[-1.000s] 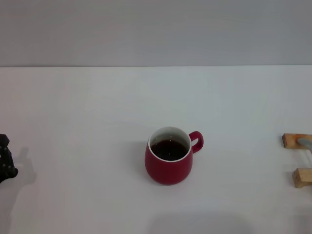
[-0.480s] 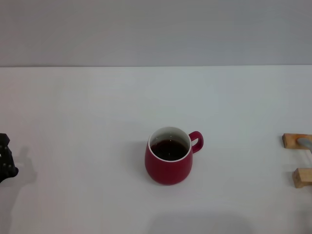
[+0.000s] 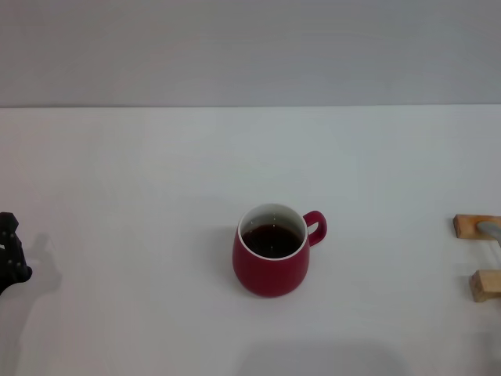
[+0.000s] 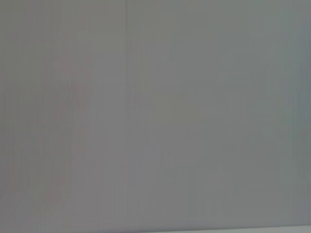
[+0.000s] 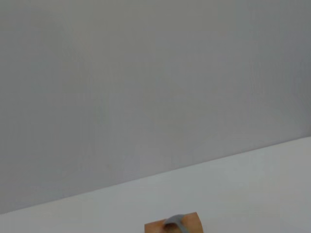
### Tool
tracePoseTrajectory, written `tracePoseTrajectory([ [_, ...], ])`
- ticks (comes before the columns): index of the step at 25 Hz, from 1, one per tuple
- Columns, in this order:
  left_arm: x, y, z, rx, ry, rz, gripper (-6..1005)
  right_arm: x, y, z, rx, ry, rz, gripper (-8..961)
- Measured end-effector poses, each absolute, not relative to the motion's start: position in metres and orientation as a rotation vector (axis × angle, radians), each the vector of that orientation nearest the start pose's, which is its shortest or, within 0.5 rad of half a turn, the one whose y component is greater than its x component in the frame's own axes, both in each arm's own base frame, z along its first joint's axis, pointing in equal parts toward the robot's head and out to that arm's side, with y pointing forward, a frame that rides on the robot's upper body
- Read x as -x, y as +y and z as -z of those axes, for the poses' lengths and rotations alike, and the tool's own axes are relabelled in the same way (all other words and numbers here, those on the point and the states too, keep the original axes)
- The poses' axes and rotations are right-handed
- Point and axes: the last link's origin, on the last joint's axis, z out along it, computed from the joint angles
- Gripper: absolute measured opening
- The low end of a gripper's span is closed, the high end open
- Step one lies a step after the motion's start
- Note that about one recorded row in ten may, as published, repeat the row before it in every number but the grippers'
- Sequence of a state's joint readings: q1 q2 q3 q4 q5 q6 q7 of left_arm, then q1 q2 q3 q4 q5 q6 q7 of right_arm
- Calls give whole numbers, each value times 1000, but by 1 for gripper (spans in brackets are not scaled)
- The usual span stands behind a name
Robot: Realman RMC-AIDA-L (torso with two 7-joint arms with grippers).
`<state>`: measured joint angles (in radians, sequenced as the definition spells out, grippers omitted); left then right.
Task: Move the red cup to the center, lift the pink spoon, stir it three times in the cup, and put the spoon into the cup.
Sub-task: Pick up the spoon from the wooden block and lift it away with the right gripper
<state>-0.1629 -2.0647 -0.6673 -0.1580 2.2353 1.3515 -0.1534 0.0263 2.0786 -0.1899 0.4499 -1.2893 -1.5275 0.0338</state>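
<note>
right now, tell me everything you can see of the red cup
The red cup is a rounded, glossy dark-red mug, ceramic by its look, with a white inside and rim. It stands upright on the white table, near the middle. A loop handle sticks out toward the robot's right. Dark liquid fills it partway. Nothing touches it but the table.

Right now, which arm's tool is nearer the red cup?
Can't settle it. The left tool sits at the table's far left edge, well clear of the red cup. The right tool isn't in view.
</note>
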Motion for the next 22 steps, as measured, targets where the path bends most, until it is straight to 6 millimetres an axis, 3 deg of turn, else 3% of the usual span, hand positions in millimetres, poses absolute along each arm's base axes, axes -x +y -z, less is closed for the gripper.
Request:
tracePoseTrajectory([
  [22,377,231,11,1574,-575,637,-2,-368,147,61,1417,877,-633,520],
])
